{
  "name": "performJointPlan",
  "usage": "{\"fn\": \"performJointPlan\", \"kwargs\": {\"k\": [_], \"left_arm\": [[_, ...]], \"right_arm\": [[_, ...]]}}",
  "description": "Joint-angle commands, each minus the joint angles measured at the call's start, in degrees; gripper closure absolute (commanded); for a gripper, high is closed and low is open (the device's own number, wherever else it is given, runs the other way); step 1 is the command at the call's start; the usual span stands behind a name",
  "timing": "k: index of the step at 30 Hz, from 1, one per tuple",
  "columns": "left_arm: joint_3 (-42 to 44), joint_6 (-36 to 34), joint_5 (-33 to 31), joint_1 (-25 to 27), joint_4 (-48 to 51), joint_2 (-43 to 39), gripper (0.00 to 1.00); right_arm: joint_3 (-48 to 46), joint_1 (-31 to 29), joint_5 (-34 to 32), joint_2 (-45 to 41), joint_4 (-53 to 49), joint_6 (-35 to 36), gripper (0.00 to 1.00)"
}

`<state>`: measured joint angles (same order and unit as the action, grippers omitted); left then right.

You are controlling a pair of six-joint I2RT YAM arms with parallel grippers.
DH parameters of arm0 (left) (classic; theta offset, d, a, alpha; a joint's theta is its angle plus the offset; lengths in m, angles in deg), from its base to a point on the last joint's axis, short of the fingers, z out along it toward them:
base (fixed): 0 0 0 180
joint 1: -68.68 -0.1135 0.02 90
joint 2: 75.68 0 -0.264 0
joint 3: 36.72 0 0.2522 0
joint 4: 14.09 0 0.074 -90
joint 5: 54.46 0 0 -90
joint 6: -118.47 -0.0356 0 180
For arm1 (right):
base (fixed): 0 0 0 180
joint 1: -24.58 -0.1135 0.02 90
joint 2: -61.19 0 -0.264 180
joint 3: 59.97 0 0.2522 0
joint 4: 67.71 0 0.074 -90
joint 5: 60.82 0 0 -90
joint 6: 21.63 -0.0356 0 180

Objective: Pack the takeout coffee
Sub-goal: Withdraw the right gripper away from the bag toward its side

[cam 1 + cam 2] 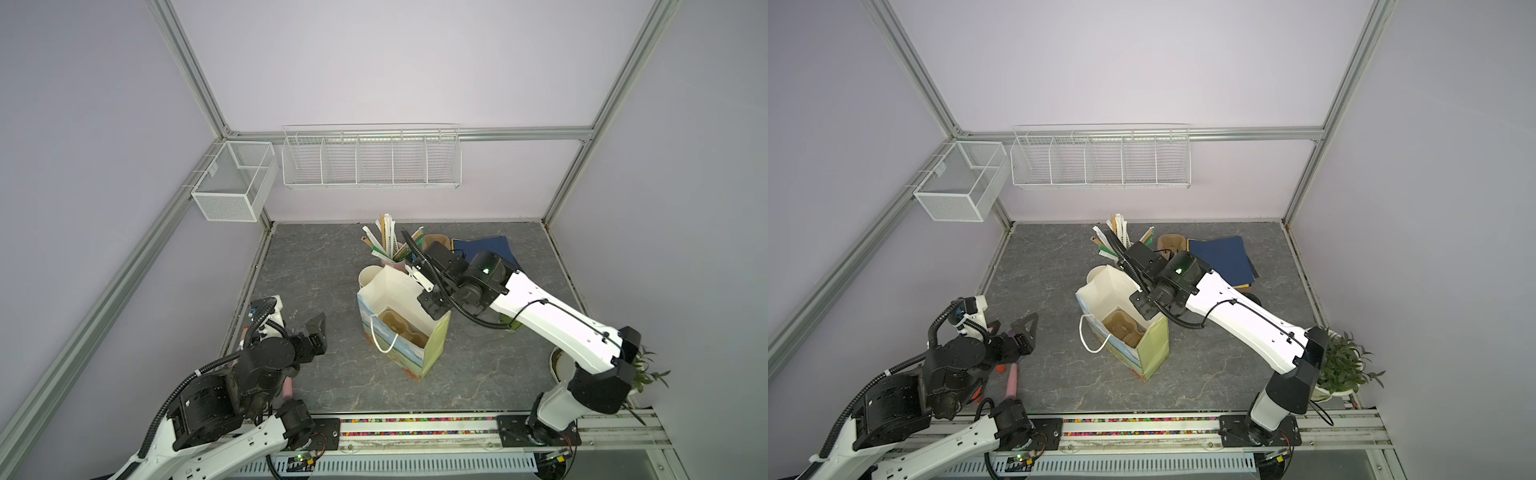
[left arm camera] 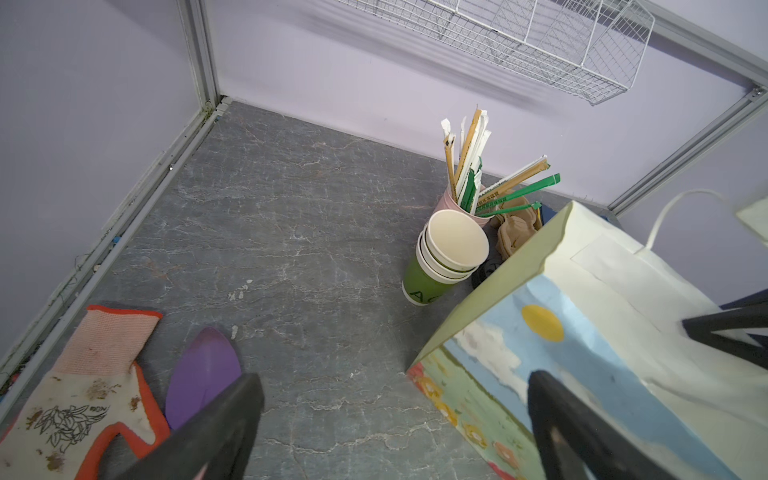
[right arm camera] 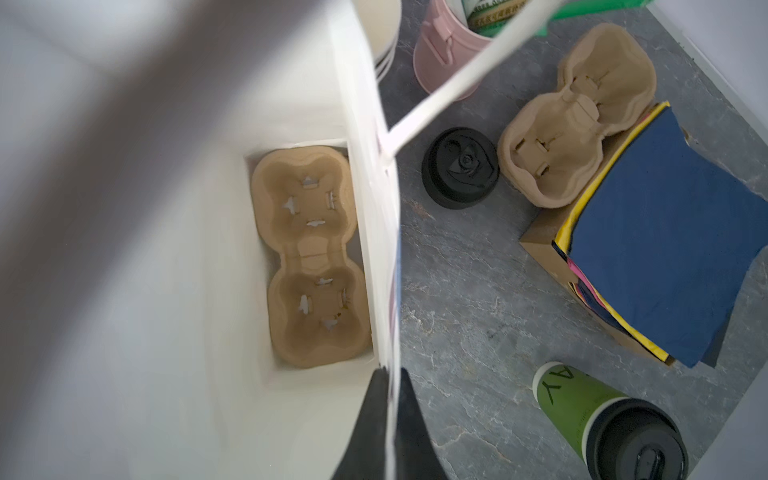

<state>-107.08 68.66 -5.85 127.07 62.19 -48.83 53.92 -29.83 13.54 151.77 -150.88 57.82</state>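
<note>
Grey marbled tabletop (image 1: 316,266), lilac walls (image 1: 374,62). Shown clearly by the right wrist view alone: takeout coffee (image 3: 609,428), one cup, on the tabletop right of the paper bag (image 3: 365,104), outside it; largely hidden under the right arm (image 1: 540,316) in both top views. Pulp carriers, two: bagged carrier (image 3: 309,253) flat on the bag's floor, loose carrier (image 3: 573,116) beside blue napkins (image 3: 665,232). Right gripper (image 3: 391,374) pinched shut on the bag's wall rim. Left gripper (image 2: 395,380) at near left, spread wide, empty.
</note>
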Motion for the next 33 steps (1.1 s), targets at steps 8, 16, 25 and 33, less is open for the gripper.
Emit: {"fn": "performJointPlan", "kwargs": {"k": [8, 16, 25, 33], "left_arm": [[-0.7, -6.1, -2.8, -0.3, 1.0, 4.3, 0.01], [0.9, -7.2, -4.1, -0.3, -0.4, 4.5, 0.01], [1.9, -7.4, -3.5, -0.3, -1.5, 3.9, 0.01], [2.3, -7.8, -3.0, -0.3, -1.9, 4.2, 0.01]], "right_arm": [[-13.1, 9.1, 5.3, -12.7, 2.1, -3.0, 0.93], [-13.7, 13.8, 9.5, -13.3, 4.5, -3.0, 0.84], [-7.0, 14.0, 9.4, -15.5, 0.3, -5.0, 0.49], [-1.3, 15.5, 0.3, -18.5, -6.4, -8.5, 0.10]]}}
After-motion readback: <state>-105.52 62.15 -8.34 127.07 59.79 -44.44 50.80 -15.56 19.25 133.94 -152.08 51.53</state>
